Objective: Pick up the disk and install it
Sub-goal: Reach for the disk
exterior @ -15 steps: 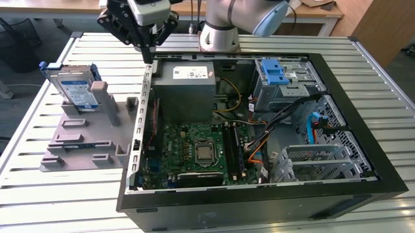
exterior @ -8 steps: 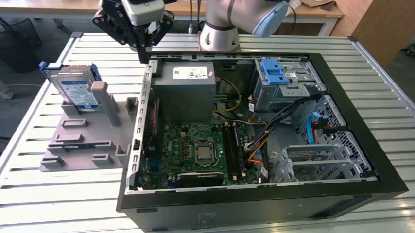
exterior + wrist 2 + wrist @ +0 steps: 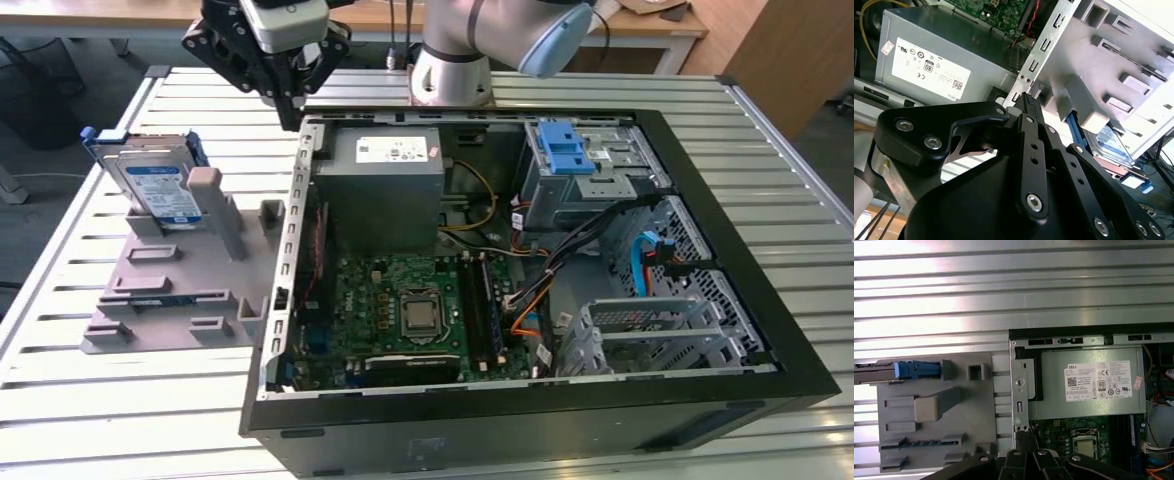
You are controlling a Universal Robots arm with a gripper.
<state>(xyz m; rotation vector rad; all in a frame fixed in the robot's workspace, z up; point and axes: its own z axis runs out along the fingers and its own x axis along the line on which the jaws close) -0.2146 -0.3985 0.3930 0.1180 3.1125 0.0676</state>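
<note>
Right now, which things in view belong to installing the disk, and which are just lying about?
Job: disk, upright in the grey holder; claw, shut and empty, near a corner of the open computer case.
Lying about: power supply; motherboard; cables; slatted table.

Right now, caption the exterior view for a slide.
End effector above the case corner; disk standing in the grey holder.

Probably robotics lab: slatted metal workbench (image 3: 107, 420), opened computer case (image 3: 534, 425), robot arm (image 3: 461, 45), grey fixture (image 3: 174, 290).
</note>
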